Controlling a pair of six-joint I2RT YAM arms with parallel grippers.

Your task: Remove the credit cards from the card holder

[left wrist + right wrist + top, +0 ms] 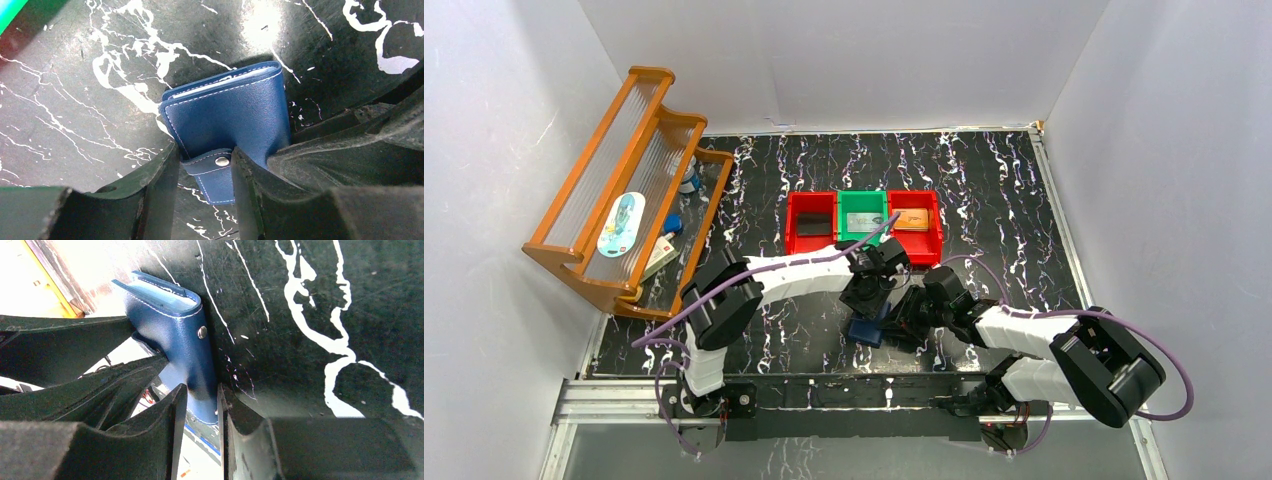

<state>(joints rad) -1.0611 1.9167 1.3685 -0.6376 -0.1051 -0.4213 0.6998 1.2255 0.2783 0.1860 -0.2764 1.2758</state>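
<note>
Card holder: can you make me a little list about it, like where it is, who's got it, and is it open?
thing: card holder, navy blue with white stitching
where: on the black marbled table, in front of the bins
open or folded: folded; no card is sticking out
left gripper: closed on the snap strap
right gripper: closed on an edge of the cover
behind it: red bin, green bin, second red bin
</note>
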